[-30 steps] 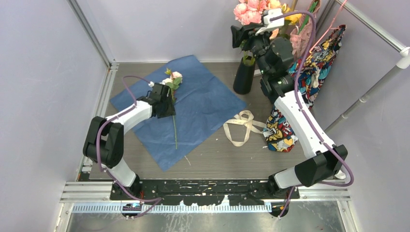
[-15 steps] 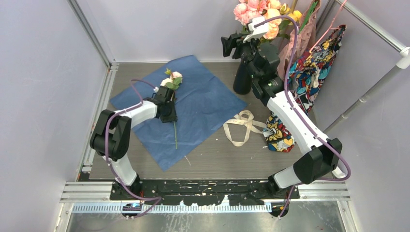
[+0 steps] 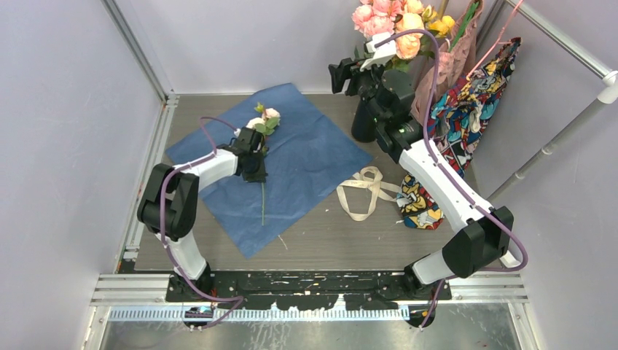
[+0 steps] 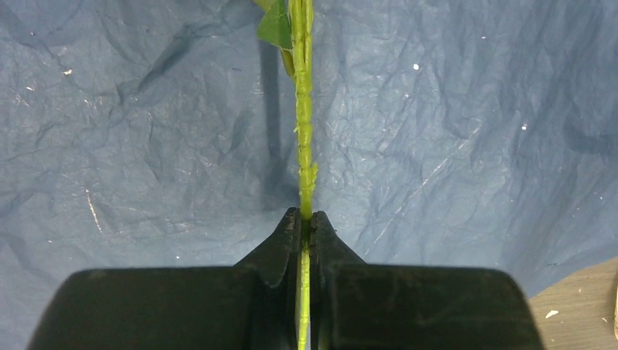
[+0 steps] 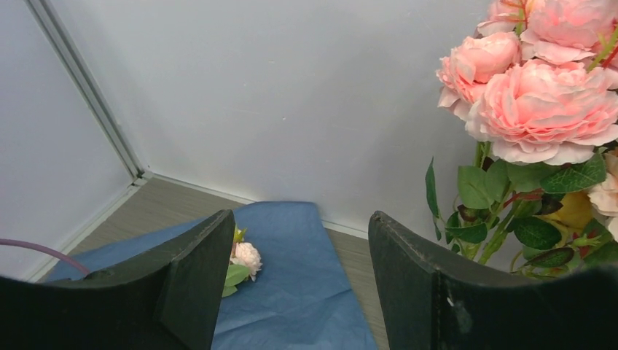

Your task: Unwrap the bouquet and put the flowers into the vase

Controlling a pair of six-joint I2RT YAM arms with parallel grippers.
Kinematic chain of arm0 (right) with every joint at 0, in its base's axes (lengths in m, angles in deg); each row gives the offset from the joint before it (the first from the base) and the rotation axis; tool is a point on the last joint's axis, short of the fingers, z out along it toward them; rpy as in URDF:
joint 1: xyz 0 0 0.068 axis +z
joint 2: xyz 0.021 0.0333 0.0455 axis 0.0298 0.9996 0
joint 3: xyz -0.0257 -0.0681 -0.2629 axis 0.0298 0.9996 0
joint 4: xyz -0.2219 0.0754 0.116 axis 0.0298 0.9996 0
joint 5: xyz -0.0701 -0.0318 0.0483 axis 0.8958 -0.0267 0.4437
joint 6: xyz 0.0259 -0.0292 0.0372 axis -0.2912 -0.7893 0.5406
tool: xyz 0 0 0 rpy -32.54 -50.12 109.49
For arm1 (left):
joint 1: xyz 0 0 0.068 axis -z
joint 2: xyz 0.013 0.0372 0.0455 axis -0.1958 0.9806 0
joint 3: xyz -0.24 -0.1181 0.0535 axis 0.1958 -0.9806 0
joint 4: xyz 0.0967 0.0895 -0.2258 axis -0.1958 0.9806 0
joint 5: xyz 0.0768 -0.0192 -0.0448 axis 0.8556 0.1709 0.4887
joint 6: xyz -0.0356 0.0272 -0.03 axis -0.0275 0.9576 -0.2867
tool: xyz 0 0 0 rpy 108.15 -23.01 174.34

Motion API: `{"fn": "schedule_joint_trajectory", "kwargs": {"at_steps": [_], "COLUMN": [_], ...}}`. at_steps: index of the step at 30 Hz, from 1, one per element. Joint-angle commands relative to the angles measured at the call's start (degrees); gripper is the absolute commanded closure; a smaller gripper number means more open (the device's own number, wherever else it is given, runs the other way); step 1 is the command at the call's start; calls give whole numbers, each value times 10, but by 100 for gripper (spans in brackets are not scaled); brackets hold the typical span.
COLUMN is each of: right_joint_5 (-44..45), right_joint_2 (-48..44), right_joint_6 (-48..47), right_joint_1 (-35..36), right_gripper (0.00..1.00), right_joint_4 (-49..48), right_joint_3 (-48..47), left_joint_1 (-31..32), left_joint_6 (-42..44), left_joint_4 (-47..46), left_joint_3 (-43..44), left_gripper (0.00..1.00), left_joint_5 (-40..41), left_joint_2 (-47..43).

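The bouquet is undone: its blue paper (image 3: 313, 157) lies spread flat on the table. One flower lies on it, pale pink bloom (image 3: 270, 114) toward the back and thin green stem (image 3: 263, 200) toward me. My left gripper (image 3: 255, 157) is shut on that stem (image 4: 303, 109), which runs straight out between the fingertips (image 4: 306, 217). The black vase (image 3: 364, 120) stands at the back right and holds several pink flowers (image 3: 379, 16). My right gripper (image 3: 344, 73) hovers high, left of the vase's blooms (image 5: 543, 95), open and holding nothing (image 5: 300, 219).
A cream ribbon (image 3: 364, 191) lies loose right of the paper. A colourful patterned bag (image 3: 466, 117) leans at the right wall behind the right arm. Yellow flowers (image 3: 441, 25) show beside the pink ones. Walls close in at the back and left.
My left gripper has closed onto the flower's stem and nudged the bloom slightly right. The right gripper has come down and slightly left, still beside the flowers in the vase.
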Motion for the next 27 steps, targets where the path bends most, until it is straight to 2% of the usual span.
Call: {"fn": "schedule_joint_trajectory", "kwargs": {"at_steps": [1, 7, 13, 18, 23, 27], "right_joint_5": [6, -13, -5, 15, 24, 26], "right_joint_2": [-2, 33, 51, 74, 102, 130], "right_joint_6": [-3, 35, 87, 107, 119, 116], "right_joint_1": [16, 50, 110, 164, 205, 231], "right_gripper": [27, 27, 27, 26, 25, 25], "right_joint_4": [12, 106, 98, 86, 70, 77], "right_joint_3": [-29, -87, -65, -51, -39, -53], "left_joint_1": [6, 13, 42, 73, 87, 92], "left_joint_6": [25, 48, 72, 96, 111, 116], "left_joint_4": [-24, -103, -156, -194, -237, -231], "left_joint_3": [10, -41, -92, -123, -157, -156], "left_gripper": [100, 100, 100, 100, 100, 100], "left_joint_5": [-15, -16, 25, 100, 123, 124], "left_joint_2": [-57, -154, -272, -353, -397, -404]}}
